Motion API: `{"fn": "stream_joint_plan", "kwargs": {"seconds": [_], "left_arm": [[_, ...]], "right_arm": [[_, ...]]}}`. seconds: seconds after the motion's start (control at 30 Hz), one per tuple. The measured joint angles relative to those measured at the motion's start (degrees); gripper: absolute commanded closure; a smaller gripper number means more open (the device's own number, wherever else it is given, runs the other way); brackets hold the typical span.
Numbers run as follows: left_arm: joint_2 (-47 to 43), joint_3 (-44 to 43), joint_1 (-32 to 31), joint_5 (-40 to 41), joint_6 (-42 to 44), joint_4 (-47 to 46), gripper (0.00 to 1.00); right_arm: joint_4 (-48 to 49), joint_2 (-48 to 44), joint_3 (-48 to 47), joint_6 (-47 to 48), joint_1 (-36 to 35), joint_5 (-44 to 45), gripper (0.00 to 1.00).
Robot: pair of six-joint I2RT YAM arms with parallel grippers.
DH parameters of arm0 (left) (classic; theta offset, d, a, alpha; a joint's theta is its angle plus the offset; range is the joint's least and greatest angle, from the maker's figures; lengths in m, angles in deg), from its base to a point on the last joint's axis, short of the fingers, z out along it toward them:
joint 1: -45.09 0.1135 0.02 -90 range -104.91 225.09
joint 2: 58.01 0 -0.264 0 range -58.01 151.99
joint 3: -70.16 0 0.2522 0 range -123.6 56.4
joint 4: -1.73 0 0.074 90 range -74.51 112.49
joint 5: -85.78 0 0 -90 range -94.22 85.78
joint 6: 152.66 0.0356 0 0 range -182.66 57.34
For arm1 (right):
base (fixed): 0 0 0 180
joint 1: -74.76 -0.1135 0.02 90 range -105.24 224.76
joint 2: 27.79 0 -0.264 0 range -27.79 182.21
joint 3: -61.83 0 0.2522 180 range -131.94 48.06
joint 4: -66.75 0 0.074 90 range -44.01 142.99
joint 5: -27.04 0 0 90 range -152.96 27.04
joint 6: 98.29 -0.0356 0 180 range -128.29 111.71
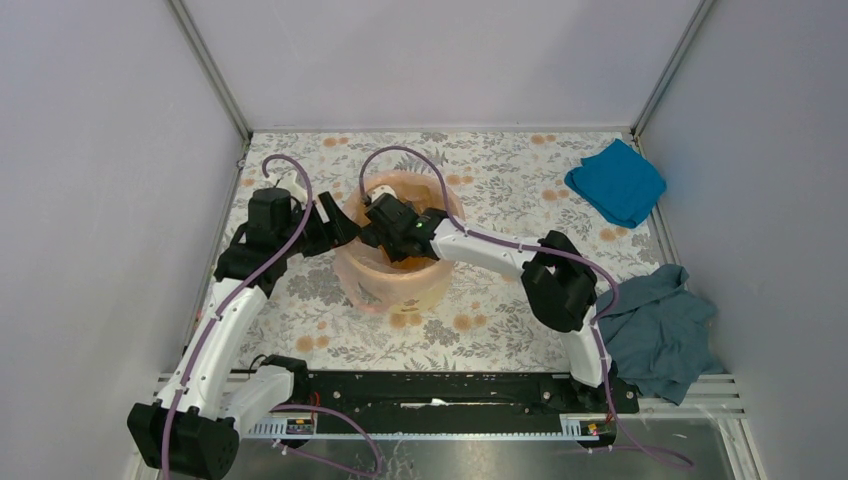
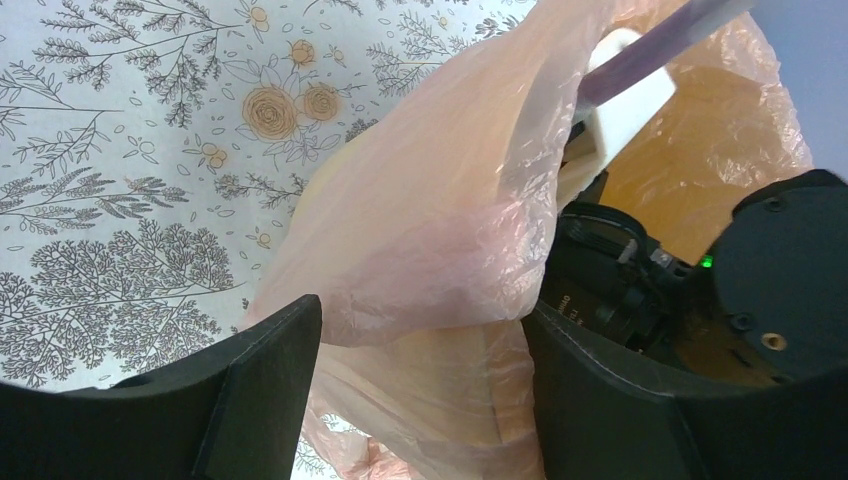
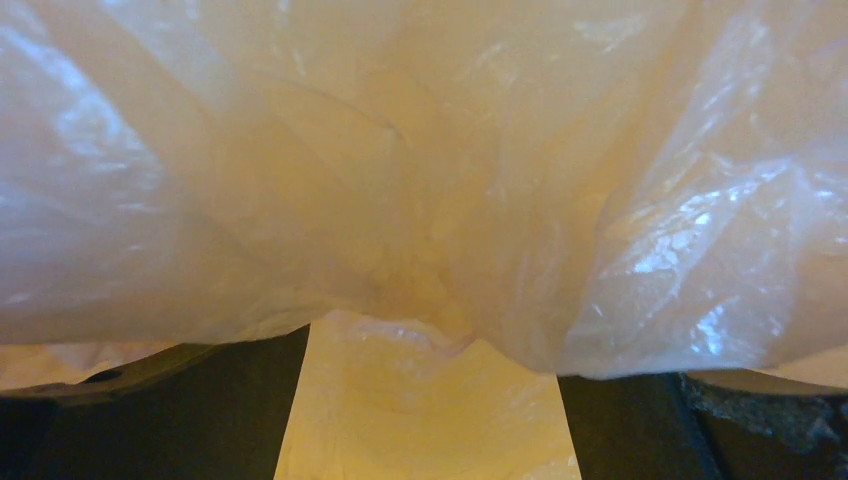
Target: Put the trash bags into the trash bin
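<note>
The yellow-orange trash bin stands mid-table, with the pale pink trash bag draped over its rim and outer wall. My left gripper is open at the bin's left rim. In the left wrist view its fingers stand wide apart on either side of the film-covered rim, with bag film between them. My right gripper reaches down inside the bin. It is open, with the bin's yellow inside between the fingers and wrinkled film hanging just ahead.
A bright blue folded cloth lies at the back right. A dark teal cloth lies at the near right, beside the right arm. Grey walls close in the floral table on three sides. Purple cables loop above the bin.
</note>
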Motion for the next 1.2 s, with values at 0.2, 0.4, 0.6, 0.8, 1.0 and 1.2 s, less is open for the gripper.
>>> {"fn": "stream_joint_plan", "kwargs": {"seconds": [0.2,0.4,0.6,0.8,1.0,1.2], "left_arm": [[-0.02,0.00,-0.09,0.02,0.02,0.00,0.25],[-0.85,-0.17,-0.81,-3.17,-0.66,-3.61,0.25],[-1.05,-0.24,-0.87,-4.11,-0.66,-4.37,0.26],[-1.92,-0.44,-0.98,-1.97,0.02,-3.06,0.23],[-5.64,-0.42,-0.50,3.15,1.29,1.60,0.08],[-10.19,-0.42,-0.50,4.94,1.36,2.27,0.04]], "right_arm": [[-1.44,-3.93,-0.94,0.04,0.00,0.55,0.03],[-4.24,-7.65,-1.01,0.90,0.37,2.93,0.01],[-6.47,-8.09,-2.29,1.57,0.48,3.39,0.05],[-5.73,-8.55,-2.29,2.84,0.48,2.99,0.21],[-2.89,-9.99,-2.29,3.04,0.48,2.97,0.22],[-3.30,-10.01,-2.51,2.51,0.48,2.93,0.17]]}}
